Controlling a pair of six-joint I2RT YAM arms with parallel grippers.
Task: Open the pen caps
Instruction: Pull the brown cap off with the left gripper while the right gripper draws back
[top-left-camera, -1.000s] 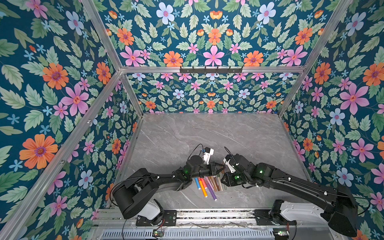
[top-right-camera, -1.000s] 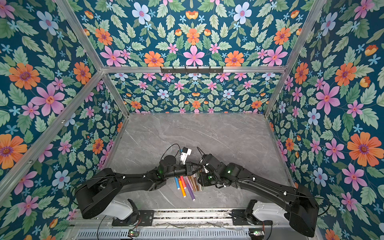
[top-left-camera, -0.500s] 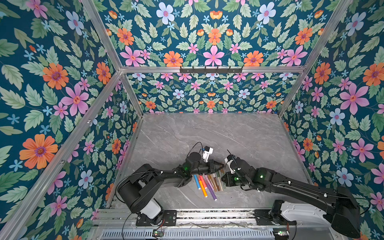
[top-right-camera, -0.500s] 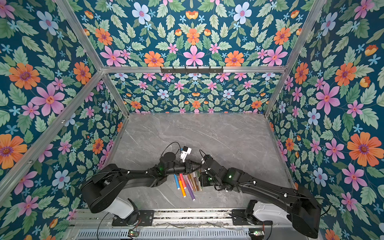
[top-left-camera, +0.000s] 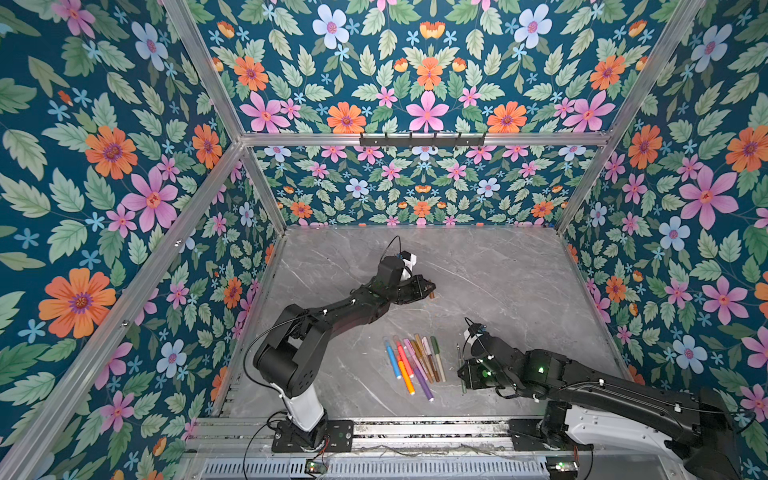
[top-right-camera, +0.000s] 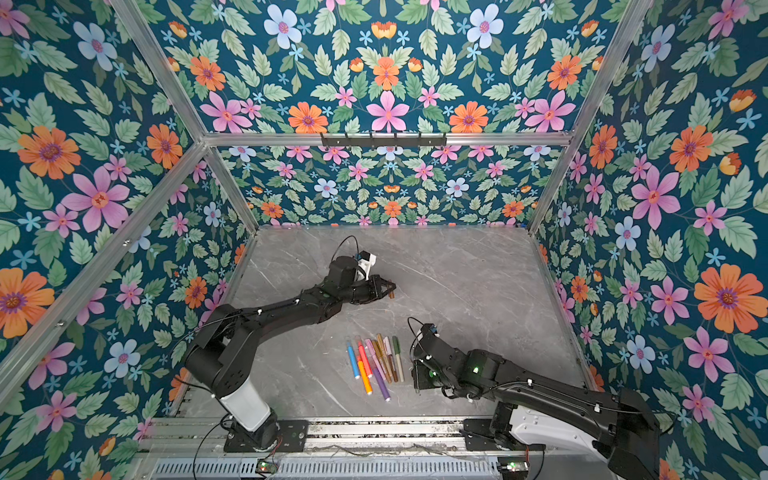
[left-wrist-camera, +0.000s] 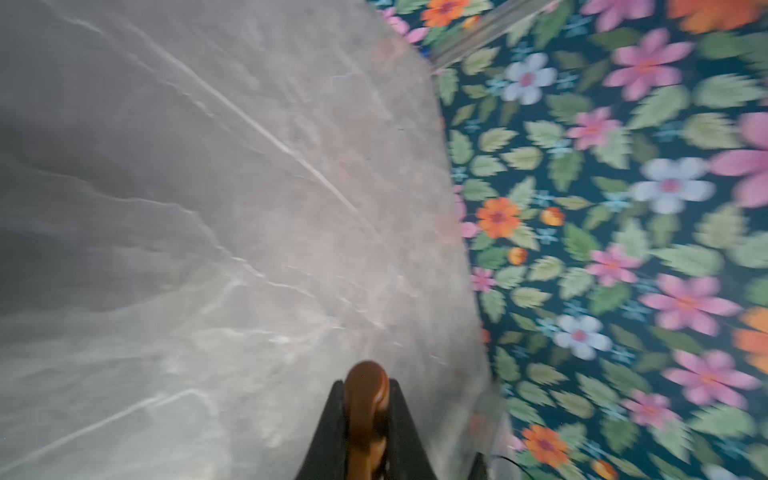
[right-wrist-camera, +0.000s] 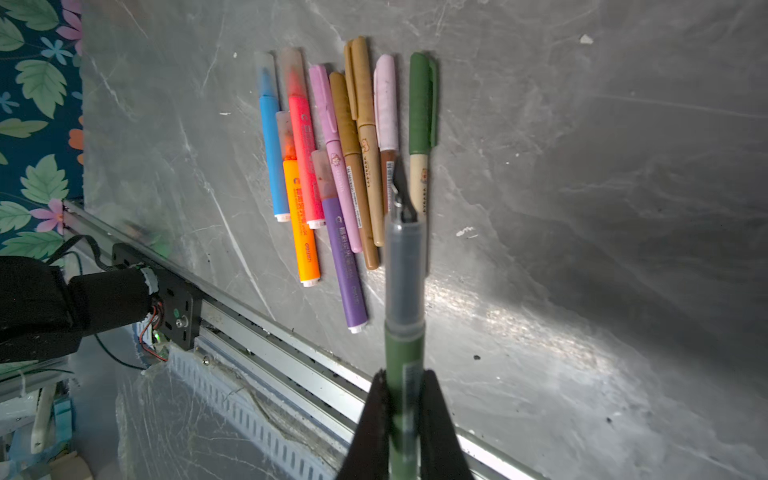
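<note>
**Brown cap and olive pen, one in each gripper**

The left gripper (left-wrist-camera: 366, 384) is clamped on a stubby, glossy brown cap (left-wrist-camera: 365, 407), its rounded end poking out past the fingertips over the grey marble tabletop (right-wrist-camera: 582, 208). The right gripper (right-wrist-camera: 405, 374) is pinched tight around an olive pen (right-wrist-camera: 404, 345), bare dark nib pointing away from it. Close beside that gripper, on the left arm's side, sits a row of pens (right-wrist-camera: 332, 166) with caps on: olive cap (right-wrist-camera: 419, 99), pale pink cap (right-wrist-camera: 385, 104), tan cap (right-wrist-camera: 360, 79).

The counter (top-left-camera: 511, 266) is smooth, grey marbled stone with a sheen. The brown pen cap (left-wrist-camera: 366, 388) looks like glossy plastic.
</note>
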